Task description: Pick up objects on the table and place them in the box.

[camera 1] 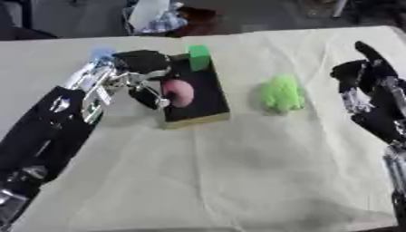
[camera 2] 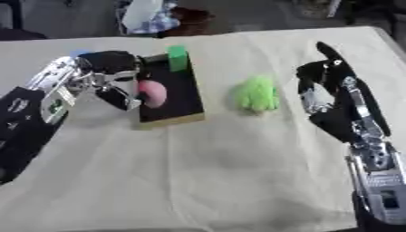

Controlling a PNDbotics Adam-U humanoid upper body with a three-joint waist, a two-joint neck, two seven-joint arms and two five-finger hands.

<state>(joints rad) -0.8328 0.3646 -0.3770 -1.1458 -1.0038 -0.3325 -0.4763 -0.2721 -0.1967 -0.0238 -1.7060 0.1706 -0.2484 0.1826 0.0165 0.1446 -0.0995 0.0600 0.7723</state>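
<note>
A cloth-covered counter (camera 1: 238, 181) carries a shallow black box (camera 1: 198, 97) left of centre. The left robot hand (camera 1: 147, 74) reaches over the box's left edge, fingers curled around a pink object (camera 1: 179, 93) inside it. A green block (camera 1: 198, 56) stands at the box's far end. A fuzzy green object (camera 1: 282, 94) lies right of the box. The right robot hand (camera 2: 333, 90) hovers at the right, fingers relaxed, holding nothing.

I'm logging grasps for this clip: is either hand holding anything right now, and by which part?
The left hand pinches the pink object at its left edge, over the box. The right hand holds nothing.
</note>
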